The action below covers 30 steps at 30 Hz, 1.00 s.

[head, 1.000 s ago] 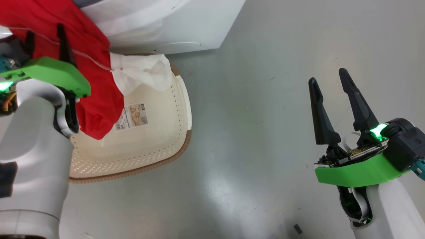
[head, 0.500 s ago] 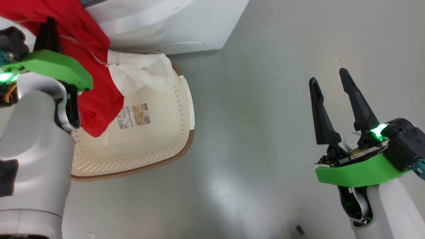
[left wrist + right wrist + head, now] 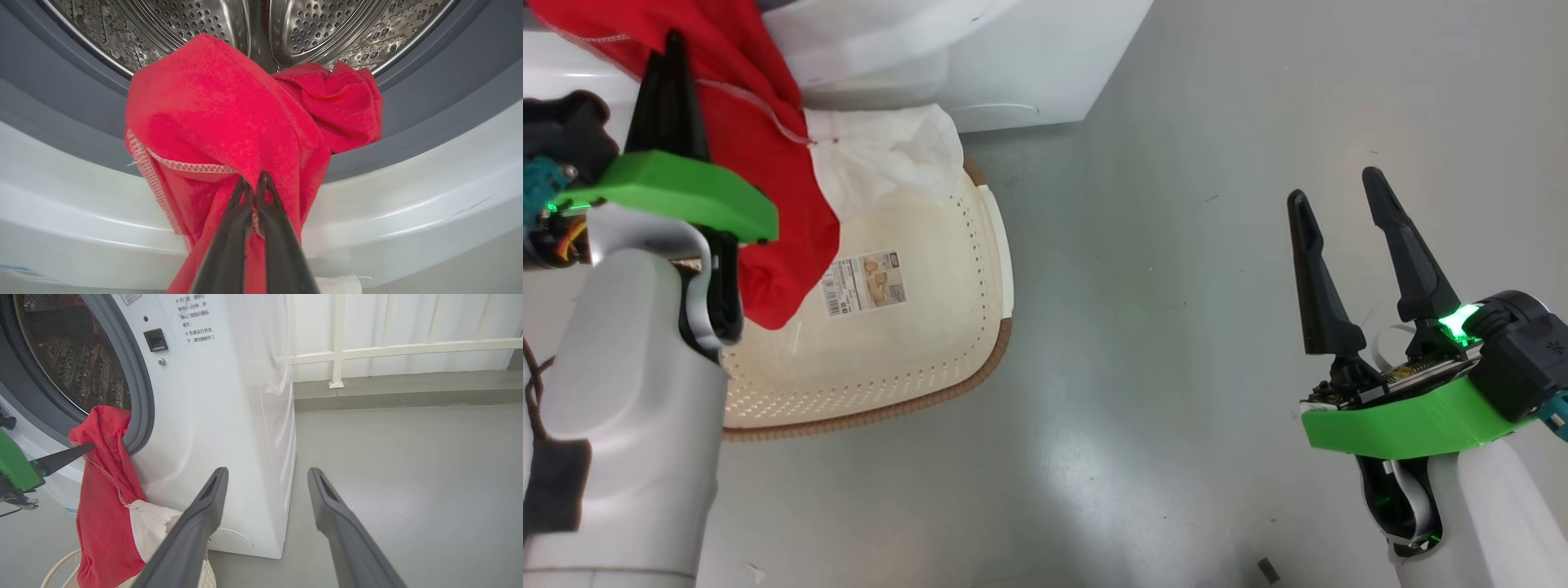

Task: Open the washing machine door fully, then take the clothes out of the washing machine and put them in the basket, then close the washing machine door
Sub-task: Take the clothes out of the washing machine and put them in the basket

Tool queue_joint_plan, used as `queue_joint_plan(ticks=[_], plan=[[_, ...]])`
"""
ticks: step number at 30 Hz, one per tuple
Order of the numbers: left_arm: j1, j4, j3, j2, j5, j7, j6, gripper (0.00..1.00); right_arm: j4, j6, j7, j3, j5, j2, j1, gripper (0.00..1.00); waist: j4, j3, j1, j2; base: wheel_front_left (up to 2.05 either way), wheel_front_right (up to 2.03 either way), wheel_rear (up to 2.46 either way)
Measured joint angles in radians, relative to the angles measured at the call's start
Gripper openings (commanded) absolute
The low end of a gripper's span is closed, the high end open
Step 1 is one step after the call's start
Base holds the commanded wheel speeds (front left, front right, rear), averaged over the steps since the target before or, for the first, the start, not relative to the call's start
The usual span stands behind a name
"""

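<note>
Clothes (image 3: pixel 102 522) hang lengthwise from drum (image 3: pixel 310 28) toward basket (image 3: pixel 931 343).

Red clothes (image 3: pixel 229 122) (one white part) half out of washing machine (image 3: pixel 229 396), above cream basket (image 3: pixel 947 327).

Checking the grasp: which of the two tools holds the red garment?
The left tool, shut on the bright red fabric clothes hanging out of the white washing machine; the right tool stands open, holding nothing.
</note>
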Motion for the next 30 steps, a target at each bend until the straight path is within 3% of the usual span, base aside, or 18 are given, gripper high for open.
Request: queue_joint_plan(ticks=[8, 23, 30], plan=[[0.118, -0.217, 0.004, 0.004, 0.025, 0.000, 0.002, 0.00, -0.001, 0.000, 0.000, -0.006, 0.000, 0.000, 0.002, 1.00, 0.015, -0.006, 0.0000, 0.0000, 0.00, 0.00, 0.00], [0.411, -0.658, -0.038, 0.015, 0.060, 0.091, 0.085, 0.00, -0.005, 0.000, 0.000, -0.027, 0.014, 0.000, 0.022, 1.00, 0.036, -0.021, 0.0000, 0.0000, 0.00, 0.00, 0.00], [0.502, -0.703, -0.058, 0.015, 0.058, 0.134, 0.099, 0.00, -0.006, 0.000, 0.000, -0.027, 0.016, 0.000, 0.022, 1.00, 0.040, -0.011, 0.0000, 0.0000, 0.00, 0.00, 0.00]])
